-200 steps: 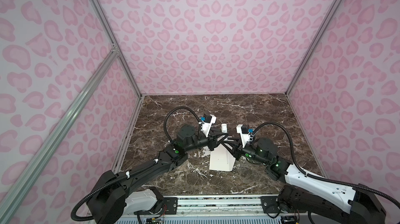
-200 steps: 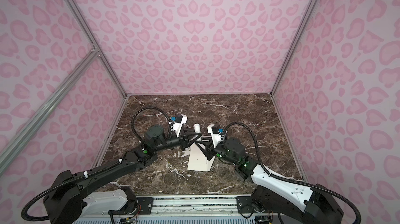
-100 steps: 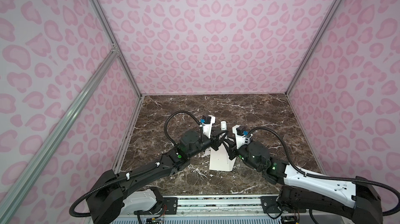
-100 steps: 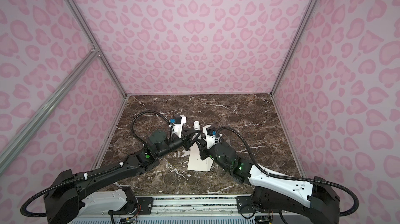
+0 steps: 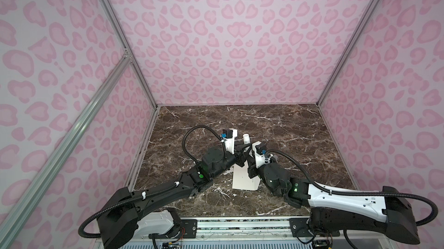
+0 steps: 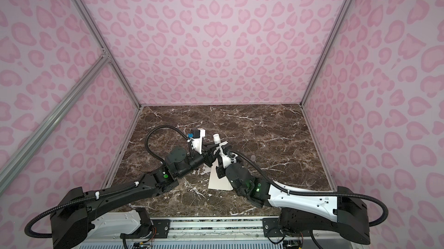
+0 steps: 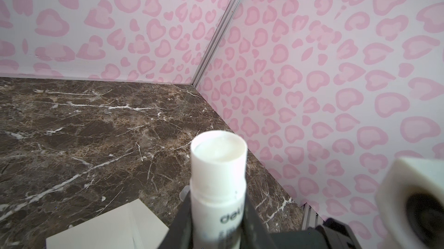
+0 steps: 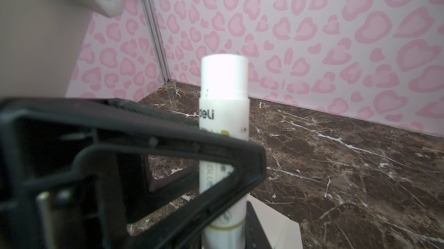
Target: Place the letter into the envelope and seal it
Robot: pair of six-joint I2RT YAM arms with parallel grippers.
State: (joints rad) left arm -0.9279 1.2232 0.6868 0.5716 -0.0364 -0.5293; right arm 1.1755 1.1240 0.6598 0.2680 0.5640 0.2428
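Parts of the long cream-white paper envelope (image 5: 242, 180) are hidden. It is laid flat on the dark brown marble tabletop (image 5: 300, 125), near the middle and closer to the front edge than to the back edge. Its long side is lined up front to back, tipped a little sideways. Only the near end is shown in both top views. The far end is covered by the two grippers, so which way the flap points cannot be told. A fold line is seen on it in the left wrist view, and just one corner is shown in the right wrist view.

A white round plastic glue stick (image 7: 218, 175) is held upright, with its top pointed up. The left gripper (image 7: 217, 203) is clamped on it, with a black finger on each side. The right gripper (image 8: 224, 233) is closed on it lower down. In both top views only the top of the glue stick is seen, poking out past the grippers. Its bottom is cut off in both wrist views. The letters printed on it are partly covered by a finger of the left gripper, and that finger is blurred in the right wrist view.
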